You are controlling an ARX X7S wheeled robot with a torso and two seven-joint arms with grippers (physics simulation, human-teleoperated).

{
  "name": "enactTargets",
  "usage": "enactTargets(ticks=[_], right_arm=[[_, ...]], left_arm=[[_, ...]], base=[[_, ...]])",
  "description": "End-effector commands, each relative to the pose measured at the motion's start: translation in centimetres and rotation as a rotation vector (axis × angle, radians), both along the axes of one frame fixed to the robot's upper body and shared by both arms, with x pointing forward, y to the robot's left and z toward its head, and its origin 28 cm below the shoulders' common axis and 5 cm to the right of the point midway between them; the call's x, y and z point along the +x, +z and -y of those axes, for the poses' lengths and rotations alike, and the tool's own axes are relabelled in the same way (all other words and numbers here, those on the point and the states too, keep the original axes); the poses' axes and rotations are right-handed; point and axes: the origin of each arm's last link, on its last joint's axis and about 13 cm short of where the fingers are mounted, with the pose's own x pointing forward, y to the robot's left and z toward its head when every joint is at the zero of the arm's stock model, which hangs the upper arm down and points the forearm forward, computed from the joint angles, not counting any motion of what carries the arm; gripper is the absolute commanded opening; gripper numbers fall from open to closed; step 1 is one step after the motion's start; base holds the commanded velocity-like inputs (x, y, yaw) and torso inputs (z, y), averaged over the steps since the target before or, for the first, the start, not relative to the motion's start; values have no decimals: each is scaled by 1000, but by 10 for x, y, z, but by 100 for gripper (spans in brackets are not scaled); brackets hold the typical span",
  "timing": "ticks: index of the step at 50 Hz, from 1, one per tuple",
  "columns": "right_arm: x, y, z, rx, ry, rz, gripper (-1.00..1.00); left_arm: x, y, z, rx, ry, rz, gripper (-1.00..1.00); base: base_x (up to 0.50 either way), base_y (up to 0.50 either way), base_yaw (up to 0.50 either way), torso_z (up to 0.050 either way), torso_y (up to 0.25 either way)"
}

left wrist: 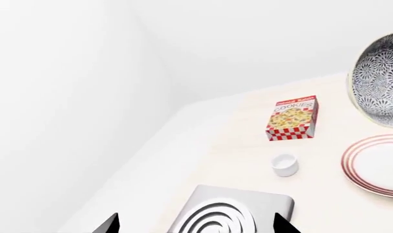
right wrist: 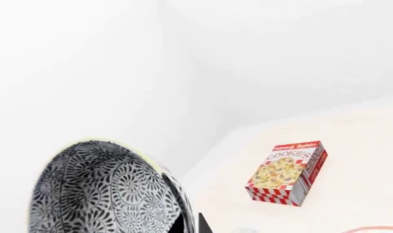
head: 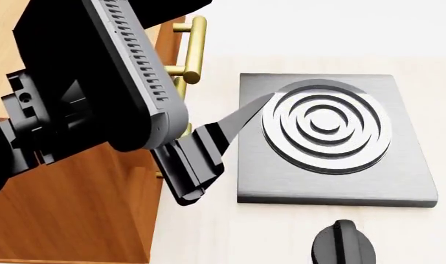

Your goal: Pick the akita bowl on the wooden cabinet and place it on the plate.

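The akita bowl (right wrist: 106, 194), white with a dark leafy pattern, hangs tilted in the air with its patterned outside toward the camera. My right gripper (right wrist: 191, 224) is shut on its rim, one finger on each side of the wall. In the left wrist view the bowl (left wrist: 381, 80) floats above the red-ringed plate (left wrist: 378, 165), which lies flat on the pale counter. My left gripper (left wrist: 196, 225) is open and holds nothing, over the grey burner plate (left wrist: 232, 213). One of its fingers (head: 238, 118) shows in the head view, beside the wooden cabinet (head: 69, 209).
A cookies box (left wrist: 292, 118) stands on the counter, and a small white cup (left wrist: 285, 164) sits between it and the burner plate. The cabinet's brass handle (head: 196, 49) and a black knob (head: 344, 242) show in the head view. White walls meet behind the counter.
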Motion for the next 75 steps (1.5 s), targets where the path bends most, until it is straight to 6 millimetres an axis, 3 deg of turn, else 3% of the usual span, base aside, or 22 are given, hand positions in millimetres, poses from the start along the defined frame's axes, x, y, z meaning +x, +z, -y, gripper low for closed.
enactTargets(ticks=[1, 23, 32, 41, 75], right_arm=[[-2, 6, 12, 106, 67, 76, -100], [1, 22, 24, 146, 113, 108, -100], [12, 16, 32, 211, 119, 94, -100], [16, 23, 37, 213, 125, 95, -100], [17, 2, 69, 387, 22, 84, -100]], left_arm=[[1, -1, -2, -9, 5, -1, 100], [0, -2, -4, -18, 12, -1, 100], [2, -7, -5, -26, 17, -8, 100], [2, -8, -7, -28, 20, -11, 100], [4, -12, -5, -25, 16, -22, 100]], base=[[0, 0, 0, 0, 0], [0, 0, 0, 0, 0], [0, 0, 0, 0, 0], [0, 0, 0, 1, 1], [0, 0, 0, 0, 0]])
